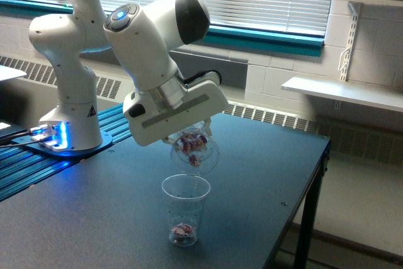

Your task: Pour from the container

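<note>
Jaws mostly hidden, clamped on tilted container above tapered cup, its rim hard to trace.
</note>
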Controlling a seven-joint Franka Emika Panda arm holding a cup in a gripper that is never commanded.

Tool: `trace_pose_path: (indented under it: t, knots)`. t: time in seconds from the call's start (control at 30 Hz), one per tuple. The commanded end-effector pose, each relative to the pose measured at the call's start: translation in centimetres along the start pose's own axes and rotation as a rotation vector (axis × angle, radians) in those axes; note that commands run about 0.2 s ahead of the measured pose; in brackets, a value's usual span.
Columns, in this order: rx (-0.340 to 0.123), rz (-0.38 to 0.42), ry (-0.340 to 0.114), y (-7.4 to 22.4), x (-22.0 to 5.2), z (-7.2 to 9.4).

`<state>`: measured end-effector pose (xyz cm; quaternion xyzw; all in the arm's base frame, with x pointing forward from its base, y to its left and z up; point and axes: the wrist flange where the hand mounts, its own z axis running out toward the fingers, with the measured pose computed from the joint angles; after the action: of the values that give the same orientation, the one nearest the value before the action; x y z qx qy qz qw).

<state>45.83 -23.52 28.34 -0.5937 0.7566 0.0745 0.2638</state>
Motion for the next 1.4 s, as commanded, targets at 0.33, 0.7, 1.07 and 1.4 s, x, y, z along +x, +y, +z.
trace_pose_path:
  t: [0.33, 0.7, 1.07, 1.4]
  knots:
    - [0.050, 0.074, -0.022, -0.7, 1.0, -1.0]
    - [0.120, 0.126, -0.006, -1.3, 1.2, -2.1]
    - [0.148, 0.125, 0.000, -0.6, -0.4, -2.2]
    - [0.124, 0.065, 0.011, -0.4, -3.1, -1.1]
